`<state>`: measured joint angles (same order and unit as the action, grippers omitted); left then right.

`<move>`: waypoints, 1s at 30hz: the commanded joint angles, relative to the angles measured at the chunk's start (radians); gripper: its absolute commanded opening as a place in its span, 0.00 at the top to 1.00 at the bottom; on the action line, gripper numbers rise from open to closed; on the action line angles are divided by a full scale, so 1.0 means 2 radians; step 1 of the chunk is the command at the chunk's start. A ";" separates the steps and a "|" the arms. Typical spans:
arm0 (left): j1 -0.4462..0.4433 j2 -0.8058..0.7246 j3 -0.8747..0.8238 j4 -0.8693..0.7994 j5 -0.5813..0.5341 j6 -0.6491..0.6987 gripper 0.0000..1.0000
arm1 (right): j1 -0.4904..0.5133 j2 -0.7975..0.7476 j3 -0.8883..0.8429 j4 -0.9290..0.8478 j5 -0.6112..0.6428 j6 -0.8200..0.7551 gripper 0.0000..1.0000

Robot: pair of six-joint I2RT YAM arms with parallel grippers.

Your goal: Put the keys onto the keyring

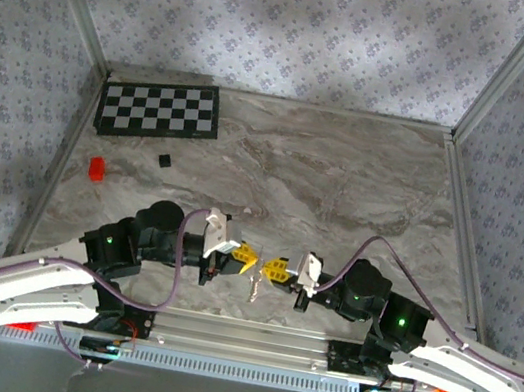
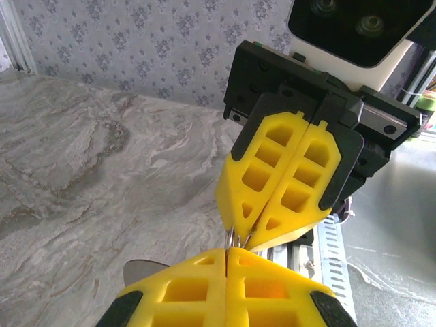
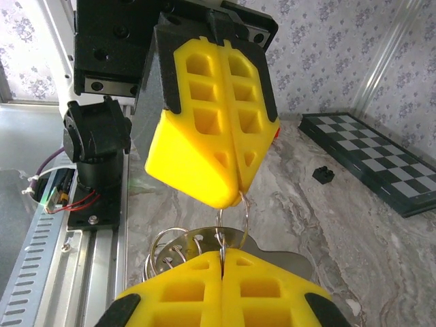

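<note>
At the lower centre of the overhead view, with bare marble table open beyond, the left gripper and right gripper meet tip to tip. Both are clamped on the keyring, and the keys dangle half-hidden beneath.

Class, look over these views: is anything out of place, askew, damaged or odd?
Nothing looks damaged or spilled. One oddity: the thin silvery metal ring is pinched between the shut left hand and shut right hand, tip to tip, with small silver keys dangling beneath.
</note>
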<state>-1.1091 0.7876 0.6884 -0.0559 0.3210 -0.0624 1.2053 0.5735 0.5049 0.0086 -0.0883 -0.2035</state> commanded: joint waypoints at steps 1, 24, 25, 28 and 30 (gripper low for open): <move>-0.001 -0.003 -0.006 0.055 -0.003 -0.013 1.00 | 0.006 -0.007 -0.008 0.005 0.003 -0.003 0.97; -0.003 -0.019 -0.065 0.165 0.014 -0.016 1.00 | 0.007 -0.067 -0.011 0.008 0.021 0.034 0.74; -0.004 -0.022 -0.068 0.168 0.017 -0.014 1.00 | 0.007 -0.072 -0.010 0.006 0.019 0.041 0.72; -0.004 -0.035 -0.083 0.197 0.042 -0.007 1.00 | 0.007 -0.087 -0.008 0.004 -0.003 0.069 0.65; -0.005 -0.043 -0.091 0.214 0.053 -0.003 1.00 | 0.007 -0.094 -0.008 0.003 -0.017 0.089 0.62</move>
<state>-1.1095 0.7345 0.5144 0.2493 0.3614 -0.0933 1.2118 0.4076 0.4755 0.0113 -0.0814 -0.1005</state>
